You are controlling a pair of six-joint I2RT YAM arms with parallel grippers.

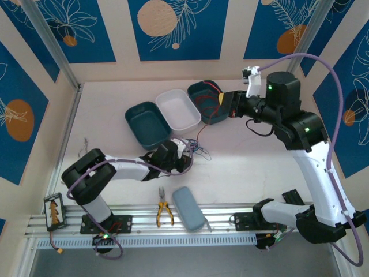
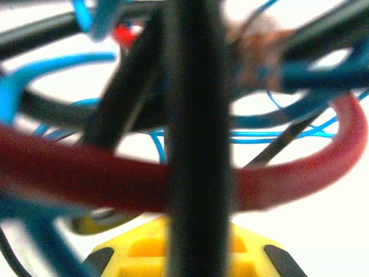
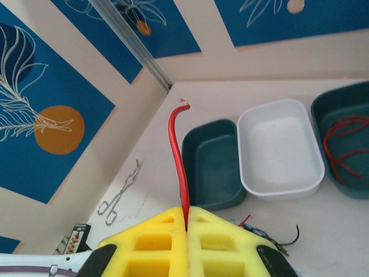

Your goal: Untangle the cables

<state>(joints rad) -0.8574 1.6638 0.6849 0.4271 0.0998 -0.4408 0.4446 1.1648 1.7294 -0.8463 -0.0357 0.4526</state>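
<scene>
Cables (image 1: 200,151) tangle sits right at ur left gripper (image 1: 185,154) tips, jaws pinched shut on a black cable (image 2: 196,115). Right gripper (image 3: 185,228) is clamped on a red wire (image 3: 180,167) poking straight ahead. Stuff's light n floppy imo, snags easy, so grab near an end, pull slow.

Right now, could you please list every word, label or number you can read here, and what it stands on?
None can be read.
The small black package at the near left edge may carry print, but it is too small to tell.
The wall panels bear only leaf and circle patterns.
</scene>
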